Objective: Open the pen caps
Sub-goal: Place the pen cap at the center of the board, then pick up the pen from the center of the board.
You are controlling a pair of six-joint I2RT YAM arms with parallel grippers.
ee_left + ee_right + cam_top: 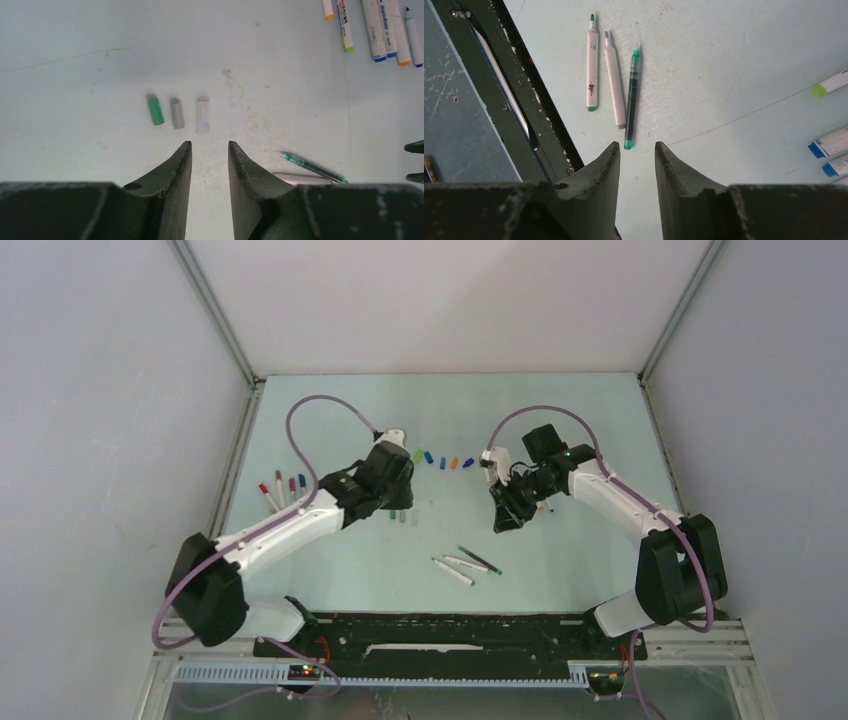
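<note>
Left tool point(209, 145) narrow, empty, over three caps point(176, 113) lined up on desk point(75, 100) (sorted apart, prob.). Right tool point(636, 146) narrow, empty, nr uncapped pens point(614, 80).

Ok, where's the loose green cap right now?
In the left wrist view, the green cap lies just beyond the left gripper, at the left end of a short row with a grey cap and a whitish cap.
</note>
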